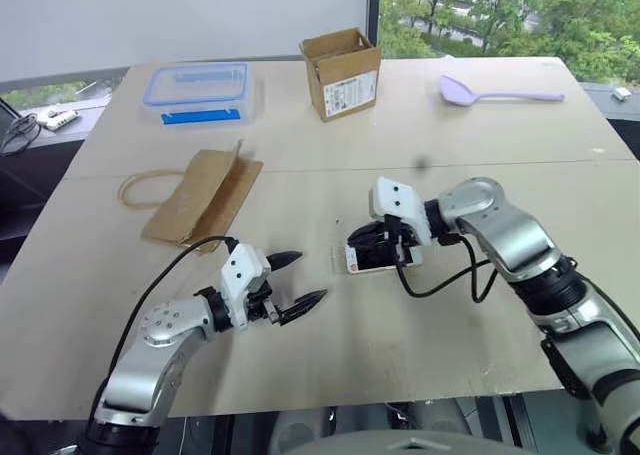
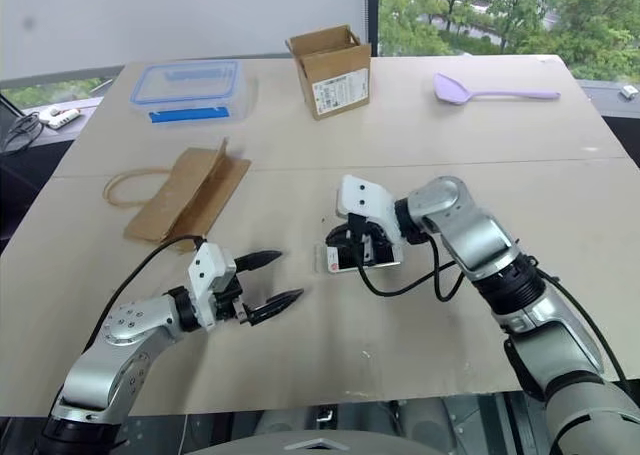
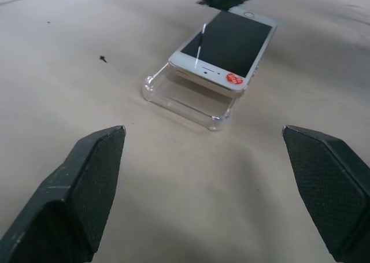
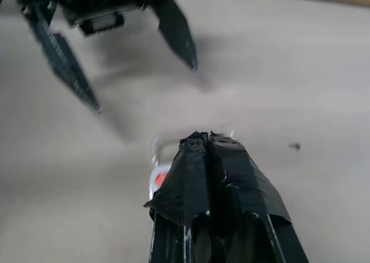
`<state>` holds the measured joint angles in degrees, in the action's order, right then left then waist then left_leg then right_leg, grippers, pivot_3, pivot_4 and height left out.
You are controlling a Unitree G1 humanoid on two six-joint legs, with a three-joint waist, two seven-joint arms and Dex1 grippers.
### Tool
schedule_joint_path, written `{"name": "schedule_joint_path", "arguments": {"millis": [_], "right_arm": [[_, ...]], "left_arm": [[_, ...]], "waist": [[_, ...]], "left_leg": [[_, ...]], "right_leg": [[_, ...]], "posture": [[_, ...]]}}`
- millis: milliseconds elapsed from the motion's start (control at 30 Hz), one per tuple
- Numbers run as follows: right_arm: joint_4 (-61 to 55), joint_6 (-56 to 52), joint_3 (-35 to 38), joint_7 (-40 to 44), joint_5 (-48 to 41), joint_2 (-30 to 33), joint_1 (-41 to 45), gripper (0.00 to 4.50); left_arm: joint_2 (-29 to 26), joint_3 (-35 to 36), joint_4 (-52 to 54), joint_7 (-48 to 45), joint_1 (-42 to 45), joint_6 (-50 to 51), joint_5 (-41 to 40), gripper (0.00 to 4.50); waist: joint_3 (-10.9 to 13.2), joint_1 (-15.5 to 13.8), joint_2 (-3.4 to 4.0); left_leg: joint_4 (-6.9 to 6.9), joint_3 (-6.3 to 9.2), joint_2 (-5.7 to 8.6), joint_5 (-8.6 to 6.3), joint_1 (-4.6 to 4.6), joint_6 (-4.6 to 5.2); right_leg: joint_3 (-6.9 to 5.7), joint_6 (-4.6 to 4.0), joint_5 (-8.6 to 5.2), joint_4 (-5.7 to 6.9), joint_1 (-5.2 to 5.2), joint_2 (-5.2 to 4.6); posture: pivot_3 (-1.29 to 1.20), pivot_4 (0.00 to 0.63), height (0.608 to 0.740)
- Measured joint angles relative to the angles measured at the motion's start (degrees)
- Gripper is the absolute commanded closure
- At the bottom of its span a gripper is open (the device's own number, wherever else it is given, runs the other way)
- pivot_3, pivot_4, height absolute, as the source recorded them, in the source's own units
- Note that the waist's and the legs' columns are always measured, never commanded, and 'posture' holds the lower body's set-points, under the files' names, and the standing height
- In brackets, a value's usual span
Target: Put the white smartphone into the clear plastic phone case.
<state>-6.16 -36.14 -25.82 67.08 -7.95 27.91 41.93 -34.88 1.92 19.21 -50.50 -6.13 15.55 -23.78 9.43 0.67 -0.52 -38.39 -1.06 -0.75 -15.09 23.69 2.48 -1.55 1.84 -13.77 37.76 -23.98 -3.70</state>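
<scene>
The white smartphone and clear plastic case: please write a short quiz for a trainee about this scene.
1. True or false: the slim white smartphone with black screen lies flat and fully seated in the clear plastic phone case.
2. Which gripper has its black fingers spread open: left gripper or right gripper?
3. Which object stands nearest the lilac plastic spoon? A) brown cardboard box B) blue-rimmed clear food box C) flat brown paper bag

Key: 1 false, one end rests raised on the case. 2 left. 3 A.

Right hand shut over white smartphone.
</scene>
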Motion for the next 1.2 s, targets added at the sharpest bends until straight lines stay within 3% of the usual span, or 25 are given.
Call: {"name": "schedule_joint_path", "arguments": {"millis": [233,667,900,1200], "right_arm": [[3.3,4.3,-5.6,-1.4,5.7,2.0,-0.6,4.42],[8.9,10.3,-6.8,-3.7,10.7,-0.2,0.5,4.42],[8.5,10.3,-6.3,-3.8,11.5,-1.3,-0.4,4.42],[8.9,10.2,-6.1,-4.2,12.5,-2.4,-0.6,4.42]], "left_arm": [[-0.5,0.0,-0.1,-0.9,0.6,0.0,0.0,0.0],[-0.6,-0.9,-0.6,2.1,5.0,2.6,2.2,0.0],[0.7,-6.1,-2.8,8.4,12.1,8.3,8.3,0.0],[-0.6,-12.2,-5.5,5.9,16.9,5.8,14.2,0.0]], "waist": [[0.0,0.2,0.0],[-0.1,-0.2,-0.1],[-0.2,0.1,-0.15],[-0.3,0.0,-0.15]], "left_leg": [[-0.01,-0.04,0.03,0.0,-0.08,0.01],[-0.01,-0.03,0.05,0.0,-0.89,0.01],[0.02,-0.09,0.05,0.0,-1.01,0.01],[0.03,-0.08,0.04,0.0,-1.08,0.01]], "right_leg": [[0.03,0.0,0.0,-0.01,0.05,0.04],[-0.01,-0.03,-0.04,0.0,0.82,0.11],[-0.09,0.04,-0.01,-0.01,0.94,0.2],[-0.06,0.02,-0.03,0.01,0.97,0.18]], "posture": [[0.0,0.15,0.74],[0.0,0.15,0.74],[0.0,0.15,0.74],[0.0,0.15,0.74]]}}
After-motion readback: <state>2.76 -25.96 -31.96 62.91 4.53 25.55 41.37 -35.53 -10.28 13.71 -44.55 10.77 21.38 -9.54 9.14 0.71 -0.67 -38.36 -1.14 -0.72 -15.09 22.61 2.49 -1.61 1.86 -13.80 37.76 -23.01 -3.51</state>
